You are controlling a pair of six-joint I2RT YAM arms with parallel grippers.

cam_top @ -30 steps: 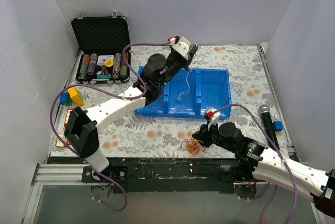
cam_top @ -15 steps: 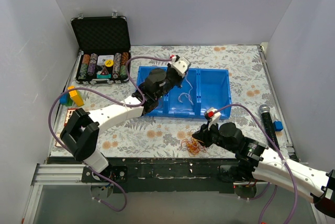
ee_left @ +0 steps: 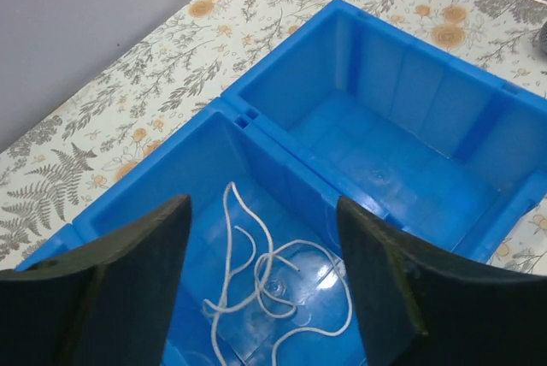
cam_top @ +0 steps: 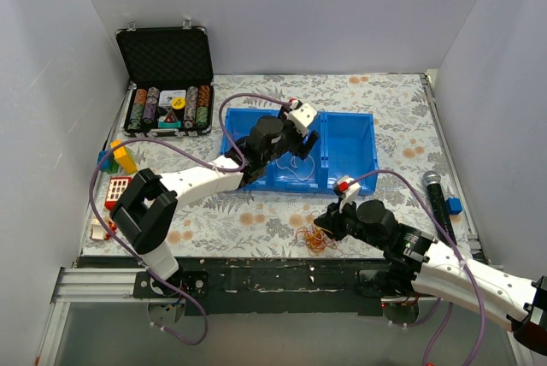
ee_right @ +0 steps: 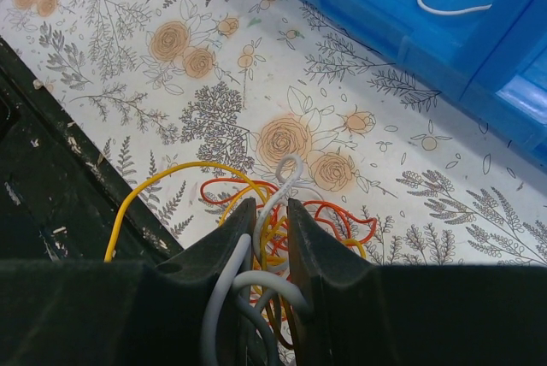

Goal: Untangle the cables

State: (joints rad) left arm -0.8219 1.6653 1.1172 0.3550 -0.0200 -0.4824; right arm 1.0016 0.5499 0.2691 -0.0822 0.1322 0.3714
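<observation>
**Fig.** We see the left end effector (ee_left: 261, 212) spread above the blue bin (ee_left: 402, 67) at centre frame, over a loose white cable (ee_left: 261, 268). The right end effector (ee_right: 269, 216) pinches a white strand of the tangled cables (cam_top: 316, 238) on the surface (cam_top: 385, 101), lower centre. Markings in the chip case (cam_top: 167, 109), upper left, are too small to read.

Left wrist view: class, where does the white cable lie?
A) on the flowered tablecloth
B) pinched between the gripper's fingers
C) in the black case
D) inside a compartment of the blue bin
D: the white cable lies curled on the floor of one compartment of the blue bin, below the left gripper, whose fingers stand wide apart.
</observation>
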